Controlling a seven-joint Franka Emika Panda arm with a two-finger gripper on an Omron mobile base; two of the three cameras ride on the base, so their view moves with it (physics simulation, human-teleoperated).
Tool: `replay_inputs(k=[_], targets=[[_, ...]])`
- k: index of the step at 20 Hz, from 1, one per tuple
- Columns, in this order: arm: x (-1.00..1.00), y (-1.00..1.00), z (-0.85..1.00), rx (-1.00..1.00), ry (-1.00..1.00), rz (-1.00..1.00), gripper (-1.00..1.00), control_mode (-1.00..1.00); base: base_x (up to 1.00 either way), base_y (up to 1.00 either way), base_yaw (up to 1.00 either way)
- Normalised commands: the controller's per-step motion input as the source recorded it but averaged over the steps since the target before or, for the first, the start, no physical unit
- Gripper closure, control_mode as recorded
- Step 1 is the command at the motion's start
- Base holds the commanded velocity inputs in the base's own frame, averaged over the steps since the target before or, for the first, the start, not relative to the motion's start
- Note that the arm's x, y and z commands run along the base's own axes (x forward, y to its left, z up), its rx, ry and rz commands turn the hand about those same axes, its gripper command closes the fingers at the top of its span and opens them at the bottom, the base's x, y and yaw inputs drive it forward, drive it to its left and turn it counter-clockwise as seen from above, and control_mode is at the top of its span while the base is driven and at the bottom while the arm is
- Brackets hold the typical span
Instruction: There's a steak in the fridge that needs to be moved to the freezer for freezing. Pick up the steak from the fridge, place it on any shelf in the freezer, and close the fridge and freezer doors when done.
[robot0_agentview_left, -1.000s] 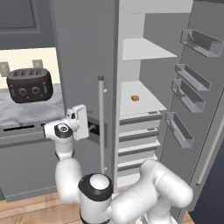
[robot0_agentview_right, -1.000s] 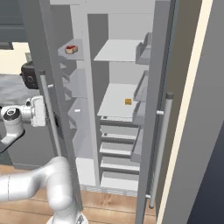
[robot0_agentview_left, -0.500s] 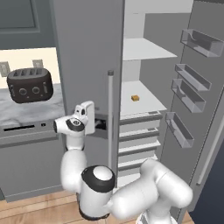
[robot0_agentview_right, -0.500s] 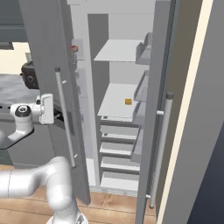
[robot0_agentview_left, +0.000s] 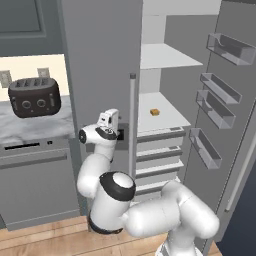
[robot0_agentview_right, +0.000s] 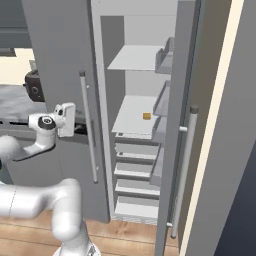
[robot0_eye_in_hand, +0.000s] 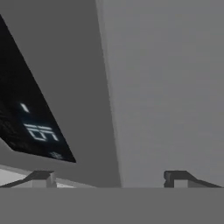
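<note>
Kitchen unit inspection: the freezer door stands nearly shut with the gripper, tips apart and empty, against its dark dispenser panel, the steak hidden, presumably inside, while the fridge door remains wide open, still to close.

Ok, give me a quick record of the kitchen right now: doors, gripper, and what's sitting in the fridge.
freezer door: covers the freezer, shut or very nearly; cannot tell which
fridge door: wide open, clear bins on its inside
gripper: open, empty, right up against the freezer door front beside the dark dispenser panel
fridge shelf: holds a small orange cube
counter to the left: dark toaster
</note>
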Motion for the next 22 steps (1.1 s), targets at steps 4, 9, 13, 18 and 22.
replay_inputs(k=[4,9,13,18,22], targets=[[0.45,-0.47,0.00,0.08,-0.05,0.19,-1.00,-1.00,0.00,0.00,0.00],[0.34,-0.40,0.00,0.06,-0.06,0.18,-1.00,-1.00,0.00,0.00,0.00],[0.03,-0.14,0.01,0.02,-0.05,0.16,-1.00,-1.00,0.00,0.00,0.00],[0.04,-0.08,0.01,0.00,-0.01,0.13,-1.00,-1.00,0.00,0.00,0.00],[-0.28,0.01,0.01,0.00,-0.07,0.06,-1.00,-1.00,0.00,0.00,0.00]])
